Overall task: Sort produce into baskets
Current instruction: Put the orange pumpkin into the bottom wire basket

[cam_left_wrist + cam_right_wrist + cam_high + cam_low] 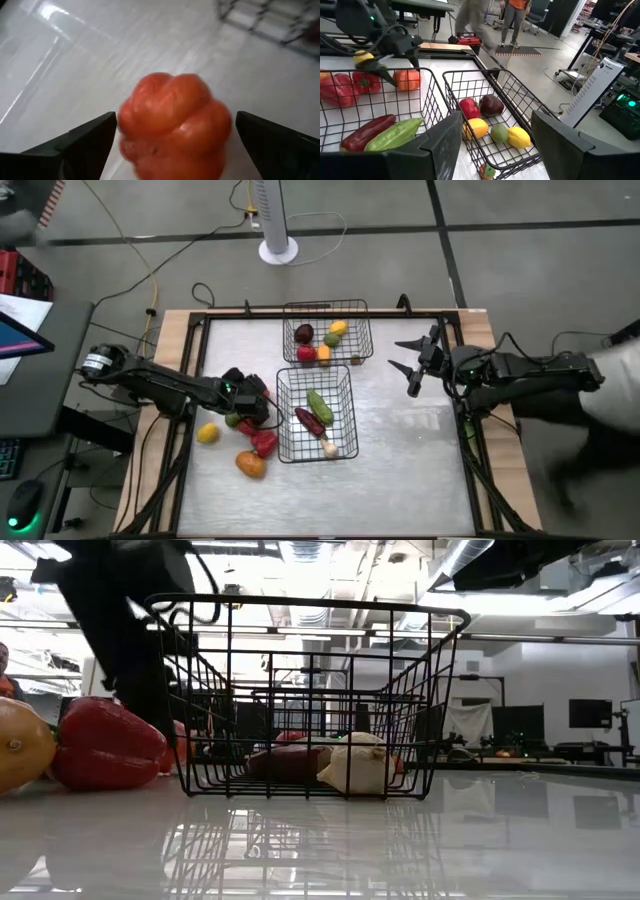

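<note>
Step in hand: As my left claw hangs spread wide around a glossy orange-red lobed bell pepper, I judge this the approach to a pick; no finger touches it yet.
Left claw, place: low over the white worktop, just left of the near square black wire-mesh basket.
Loose produce: a yellow lemon-like piece, a red pepper and an orange rounded piece lie on the worktop beside that basket.
Near basket, contents: a green elongated piece, a dark red long piece, a whitish garlic-like piece.
Far square black wire-mesh basket, contents: dark maroon, red, green and yellow round pieces.
Right claw: fingers apart, empty, waiting at the worktop's right side near the far basket.
Next move, judgement: lower slightly, close on the pepper's flanks, lift clear of the rim. The skin looks slick and lobed, so an off-centre squeeze could let it slip.
Progress, judgement: partway; several pieces remain unsorted.
</note>
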Robot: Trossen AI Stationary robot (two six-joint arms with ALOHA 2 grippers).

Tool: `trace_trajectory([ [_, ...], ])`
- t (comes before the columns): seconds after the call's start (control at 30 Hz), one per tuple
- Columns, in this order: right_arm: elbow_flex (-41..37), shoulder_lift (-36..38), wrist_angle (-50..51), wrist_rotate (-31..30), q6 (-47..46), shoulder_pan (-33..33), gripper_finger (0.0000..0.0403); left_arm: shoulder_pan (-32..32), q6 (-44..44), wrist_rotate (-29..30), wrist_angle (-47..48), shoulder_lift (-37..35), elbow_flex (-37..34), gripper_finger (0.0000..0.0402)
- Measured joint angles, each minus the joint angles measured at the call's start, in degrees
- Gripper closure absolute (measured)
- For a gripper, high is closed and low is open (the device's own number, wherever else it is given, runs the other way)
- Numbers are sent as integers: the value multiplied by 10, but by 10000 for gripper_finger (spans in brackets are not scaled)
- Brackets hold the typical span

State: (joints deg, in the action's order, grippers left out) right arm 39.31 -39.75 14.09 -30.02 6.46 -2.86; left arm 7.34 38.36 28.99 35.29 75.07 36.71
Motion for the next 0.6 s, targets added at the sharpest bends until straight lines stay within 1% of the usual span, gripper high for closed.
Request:
trace_trajectory([
  [0.13,0,0,0,0,0,0,138,-13,-3,-2,-24,0,-37,5],
  [0.23,0,0,0,0,0,0,138,-14,-10,-7,-41,0,-51,5],
  [0.5,0,0,0,0,0,0,138,-14,-11,-7,-52,0,-57,7],
  [0.6,0,0,0,0,0,0,138,-14,-24,-7,-51,0,-52,22],
])
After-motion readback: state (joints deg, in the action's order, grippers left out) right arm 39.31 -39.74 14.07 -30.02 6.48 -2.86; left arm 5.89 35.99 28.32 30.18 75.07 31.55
